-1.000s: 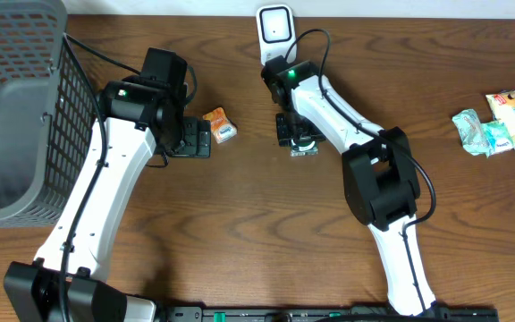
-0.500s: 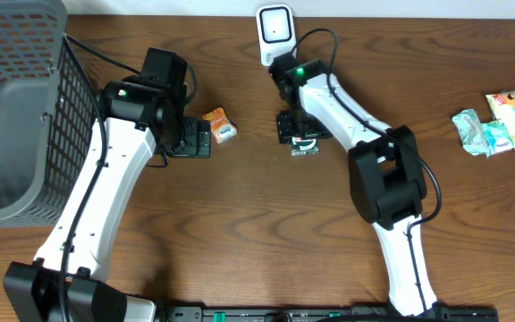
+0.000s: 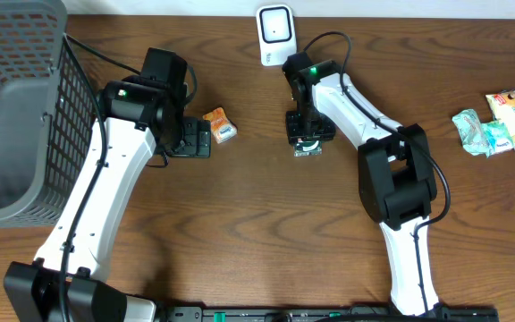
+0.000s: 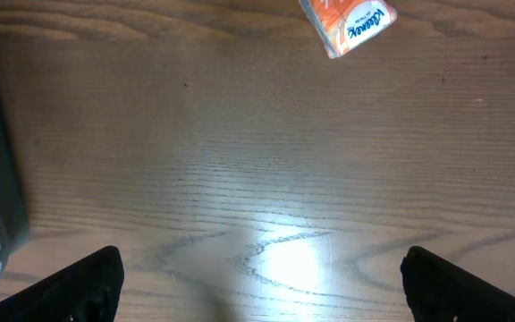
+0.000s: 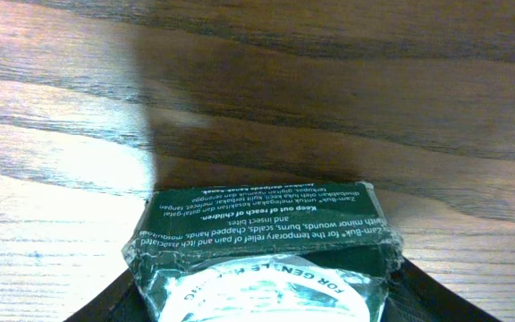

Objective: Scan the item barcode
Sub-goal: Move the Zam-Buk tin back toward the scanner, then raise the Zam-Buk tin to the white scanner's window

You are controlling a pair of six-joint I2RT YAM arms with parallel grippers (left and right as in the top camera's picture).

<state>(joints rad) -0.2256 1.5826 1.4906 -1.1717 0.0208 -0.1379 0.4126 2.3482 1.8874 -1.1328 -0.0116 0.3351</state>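
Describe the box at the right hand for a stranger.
Start at the white scanner at the far edge of the table. Just in front, the right hand grips a dark green box with white print, unlike the orange packet nearby.

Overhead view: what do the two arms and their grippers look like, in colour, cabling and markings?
Both the left arm and right arm have white shells with black joint housings. A black cable loops along each, and a small green light glows near each wrist. The left gripper and right gripper are black.
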